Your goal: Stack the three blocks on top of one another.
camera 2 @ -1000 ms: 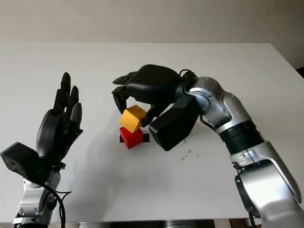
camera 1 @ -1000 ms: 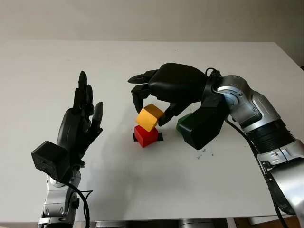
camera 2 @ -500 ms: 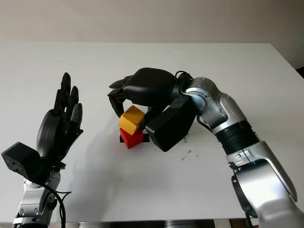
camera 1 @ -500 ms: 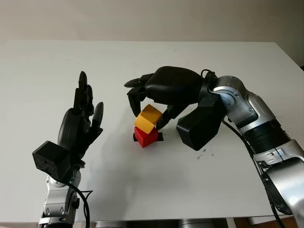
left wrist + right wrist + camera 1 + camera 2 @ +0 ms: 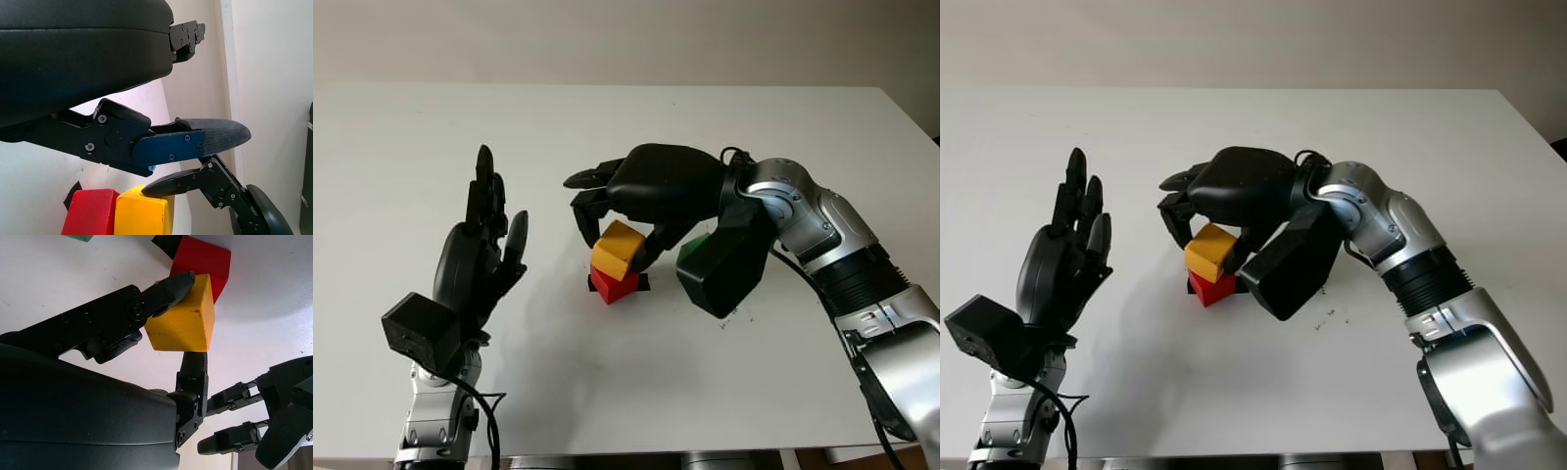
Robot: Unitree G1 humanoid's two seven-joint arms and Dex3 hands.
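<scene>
My right hand [image 5: 651,196] is gripping the yellow block [image 5: 616,249], its fingers [image 5: 168,289] pinching it as it is sitting tilted atop the red block [image 5: 614,284] on the counter [image 5: 626,372]. The green block [image 5: 693,248] is lying just beside the red block. My left hand [image 5: 475,259] is hovering open, well apart from the red block.

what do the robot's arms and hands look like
Both hands are glossy black shells with slim jointed black fingers. The right hand sits on a silver arm with a ribbed black band and a black cable at the wrist. The left hand carries a black camera box and a looping cable.
</scene>
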